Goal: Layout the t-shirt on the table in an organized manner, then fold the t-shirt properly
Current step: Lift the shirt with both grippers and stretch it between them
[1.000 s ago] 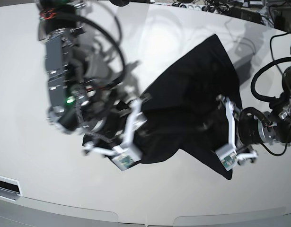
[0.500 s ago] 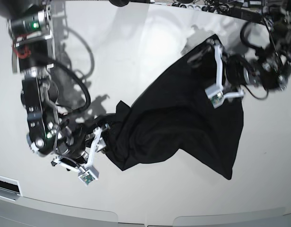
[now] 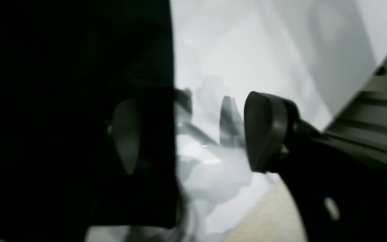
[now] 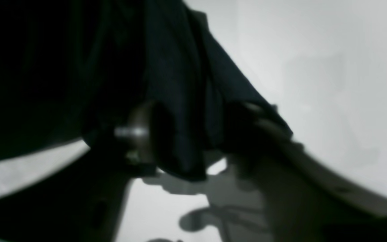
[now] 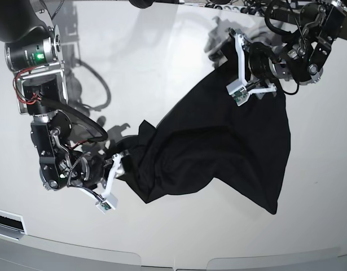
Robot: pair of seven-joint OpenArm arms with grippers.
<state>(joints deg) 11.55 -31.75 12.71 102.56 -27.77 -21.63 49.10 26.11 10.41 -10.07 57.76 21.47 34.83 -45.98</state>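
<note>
The plain black soft cloth t-shirt (image 5: 218, 147) lies crumpled on the glossy white desk (image 5: 162, 62): light, limp, best taken at hems. Right hand (image 5: 110, 183) is open around a bunched edge; left hand (image 5: 244, 70) spread at the far corner.

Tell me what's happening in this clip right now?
A two-armed robot is working a black t-shirt that lies rumpled on the white table. The right gripper has a bunched edge of the cloth between its open fingers at the near side. The left gripper is at the shirt's far corner with its jaws apart. The shirt is not yet spread flat or folded.
</note>
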